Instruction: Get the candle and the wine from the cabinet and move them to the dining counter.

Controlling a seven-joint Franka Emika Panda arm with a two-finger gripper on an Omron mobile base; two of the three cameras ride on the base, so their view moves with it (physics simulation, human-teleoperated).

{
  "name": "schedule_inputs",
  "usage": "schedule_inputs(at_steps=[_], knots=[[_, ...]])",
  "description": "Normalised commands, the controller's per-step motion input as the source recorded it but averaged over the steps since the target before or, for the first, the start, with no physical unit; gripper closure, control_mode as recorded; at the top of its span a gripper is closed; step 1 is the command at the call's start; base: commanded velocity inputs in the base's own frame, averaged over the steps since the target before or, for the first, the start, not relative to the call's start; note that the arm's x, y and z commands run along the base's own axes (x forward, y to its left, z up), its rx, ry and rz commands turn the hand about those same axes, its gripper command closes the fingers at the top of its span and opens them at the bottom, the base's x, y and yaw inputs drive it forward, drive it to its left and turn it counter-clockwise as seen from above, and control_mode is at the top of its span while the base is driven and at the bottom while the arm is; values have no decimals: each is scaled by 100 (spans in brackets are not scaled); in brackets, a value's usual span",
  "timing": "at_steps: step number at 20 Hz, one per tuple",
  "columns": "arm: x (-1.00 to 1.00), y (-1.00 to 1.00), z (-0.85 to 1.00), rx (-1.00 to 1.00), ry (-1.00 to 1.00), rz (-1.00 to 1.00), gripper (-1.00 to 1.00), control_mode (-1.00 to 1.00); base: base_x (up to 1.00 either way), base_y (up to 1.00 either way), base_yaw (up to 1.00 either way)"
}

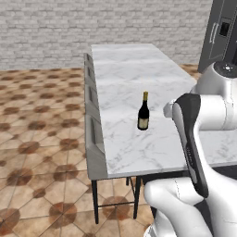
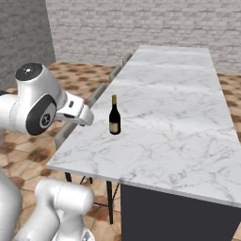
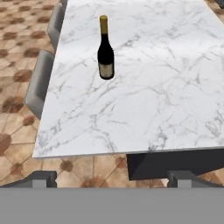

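Marble tabletop (image 1: 139, 69) carries upright wine (image 1: 143, 112) near stools (image 1: 92, 120); gripper (image 3: 112, 177) released, well apart.

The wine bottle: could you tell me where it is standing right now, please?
The wine bottle stands upright on the dining counter, near the edge lined with grey stools and toward the robot's end.

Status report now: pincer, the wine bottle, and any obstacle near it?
Pincer open, empty, back from the counter edge. Dark glass wine bottle with tan label upright on white marble dining counter. Grey stools along one side, nothing beside the bottle.
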Motion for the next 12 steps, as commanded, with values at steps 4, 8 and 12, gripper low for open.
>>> schedule_inputs(at_steps=[4,8,12], knots=[[-40,16,53,0,0,-4,-100,-100,0,0,0],[-52,0,54,0,0,0,-100,-100,0,0,0],[-55,0,47,0,2,0,-100,-100,0,0,0]])
